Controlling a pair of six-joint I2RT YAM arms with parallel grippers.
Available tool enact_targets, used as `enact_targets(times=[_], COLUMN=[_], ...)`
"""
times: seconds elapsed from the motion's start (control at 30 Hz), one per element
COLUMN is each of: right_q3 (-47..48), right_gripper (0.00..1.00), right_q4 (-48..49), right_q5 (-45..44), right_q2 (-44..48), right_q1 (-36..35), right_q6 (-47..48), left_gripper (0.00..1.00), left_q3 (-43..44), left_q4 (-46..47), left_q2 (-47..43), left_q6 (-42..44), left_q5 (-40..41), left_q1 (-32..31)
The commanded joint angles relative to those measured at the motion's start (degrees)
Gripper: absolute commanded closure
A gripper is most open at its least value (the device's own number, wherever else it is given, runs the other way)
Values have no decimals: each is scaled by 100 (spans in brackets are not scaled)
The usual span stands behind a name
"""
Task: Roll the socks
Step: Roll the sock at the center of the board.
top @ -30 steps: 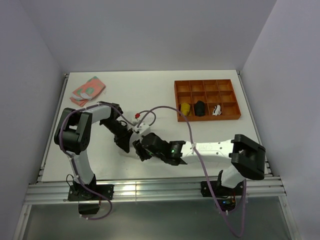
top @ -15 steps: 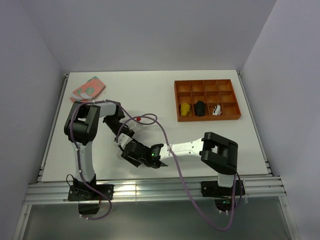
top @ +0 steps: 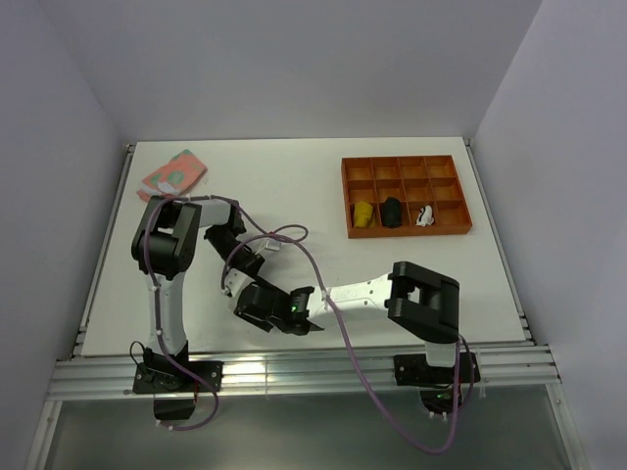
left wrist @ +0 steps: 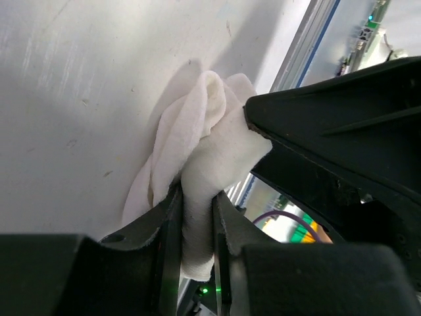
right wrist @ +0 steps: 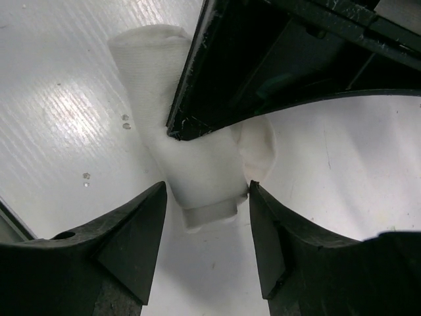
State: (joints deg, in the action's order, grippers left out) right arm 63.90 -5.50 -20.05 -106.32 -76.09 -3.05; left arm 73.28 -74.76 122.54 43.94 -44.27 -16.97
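Risk first, top view: left claw [top: 235, 282] and right claw [top: 257, 308] are crammed together at the near-left part of the table [top: 294, 176]. Their bodies overlap, so a knock or a cable snag looks likely if either one twists. White sock [left wrist: 197, 141] can't be seen from up here, being hidden under the claws and well apart from the orange tray [top: 406, 194] at far right. Left wrist view: left claw [left wrist: 196, 220] is clamped on one folded thickness of the white sock, the rest of the fabric bunched on the table just beyond its tips. One of the right claw's fingers [left wrist: 316, 125] butts against the fold from the right. That pinch takes only a narrow fold, so I judge the half-made roll could spring open or slip out under a sideways pull. The edge rail [left wrist: 299, 59] is near, so the bundle might get dragged off the table. Right wrist view: right claw [right wrist: 205, 197] has its jaws apart, straddling the blunt end of the white sock [right wrist: 148, 72]. That end sits between the two tips, touching or almost touching both; can't tell if they press it. The left claw's dark body crosses over the sock's middle from upper right. Closing now could nip that body instead of fabric, or squash the roll flat.
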Motion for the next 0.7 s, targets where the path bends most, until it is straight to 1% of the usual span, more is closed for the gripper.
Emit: enact_targets(times=[0.0, 0.4, 0.67], right_q3=[386, 650, 650], right_gripper=[39, 37, 36], right_q4=[-136, -364, -268], right_q5=[-201, -490, -763], right_q2=[33, -257, -521], right_q1=[-142, -406, -424], right_q6=[199, 524, 744], left_gripper=[100, 100, 100], left_q3=[90, 398, 442], left_q4=[331, -301, -372], left_q2=[235, 630, 789], left_q6=[53, 193, 185], left_q5=[367, 305, 367], left_q1=[-43, -43, -43])
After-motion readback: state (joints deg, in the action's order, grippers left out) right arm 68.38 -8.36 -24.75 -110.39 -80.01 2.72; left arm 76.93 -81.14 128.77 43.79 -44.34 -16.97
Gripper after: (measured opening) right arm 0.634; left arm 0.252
